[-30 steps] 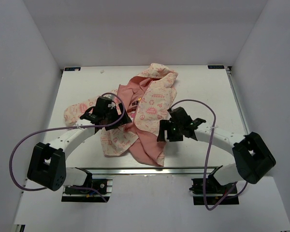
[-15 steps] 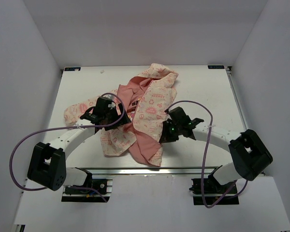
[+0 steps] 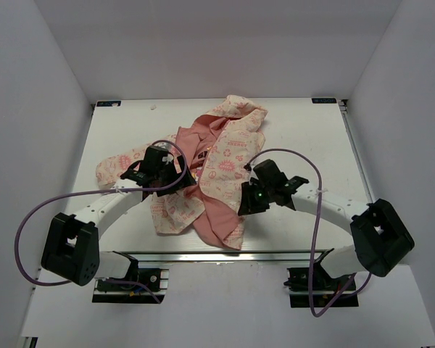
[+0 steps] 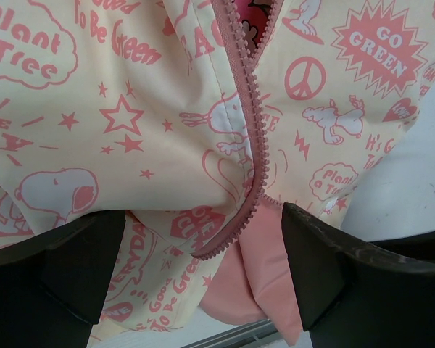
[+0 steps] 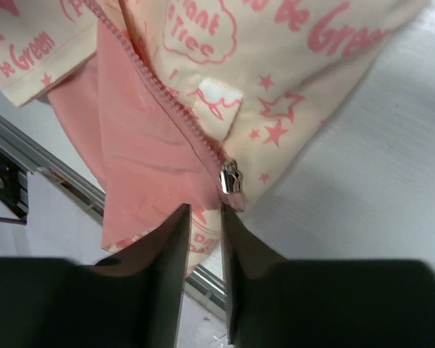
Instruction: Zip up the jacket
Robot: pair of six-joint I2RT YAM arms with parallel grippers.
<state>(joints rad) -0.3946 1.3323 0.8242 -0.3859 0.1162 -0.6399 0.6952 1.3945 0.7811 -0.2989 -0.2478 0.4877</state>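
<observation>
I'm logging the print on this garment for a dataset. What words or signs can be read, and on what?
"GO GREEN": in a starburst on the jacket, left wrist view.
"To Be Green": same fabric.
"Plant Tree": in a cloud shape.
Peace sign: beside the zipper.
Print in the top view: too small to read.

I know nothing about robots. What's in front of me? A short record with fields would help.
Garment: cream hooded jacket with pink prints, salmon-pink lining, crumpled on the white table
Zipper: pink teeth, undone; silver slider near the hem
Left gripper: open, above the zipper teeth
Right gripper: fingers nearly together beside the slider; grip unclear
</observation>
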